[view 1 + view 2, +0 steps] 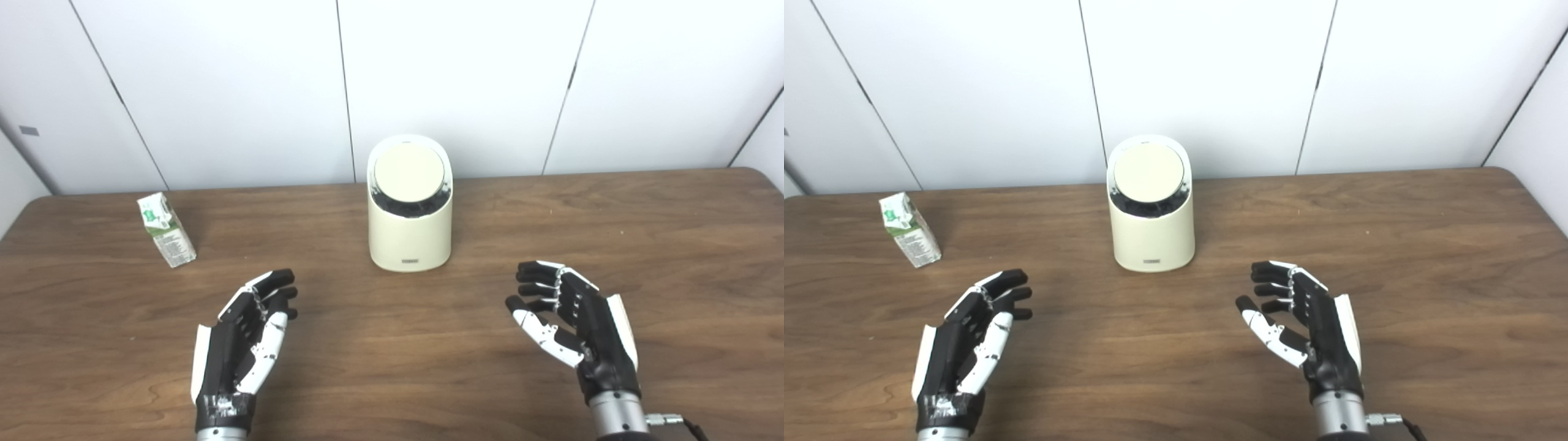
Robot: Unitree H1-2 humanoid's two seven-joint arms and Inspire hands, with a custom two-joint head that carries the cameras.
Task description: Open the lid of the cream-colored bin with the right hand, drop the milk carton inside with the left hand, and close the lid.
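**Both hands empty over the table, bin lid down, carton untouched**

A wide brown wood-grain table is seen bearing everything in the scene, backed by a white panelled wall. A rounded cream-coloured plastic bin is stood upright ahead of both hands, between them and beyond their fingertips, well apart from each. Its round cream lid is seen lying shut in the slanted top, ringed by a dark rim.

The left hand is held low over the near part of the table, palm turned inward, fingers spread and lightly curled, with nothing gripped. The right hand is held likewise on the other side, fingers parted and bent toward the middle, and nothing is held in it.

A small white and green gable-topped milk carton is stood on the table beyond the left hand and to its outer side, tilted slightly, apart from the bin and touched by neither hand.
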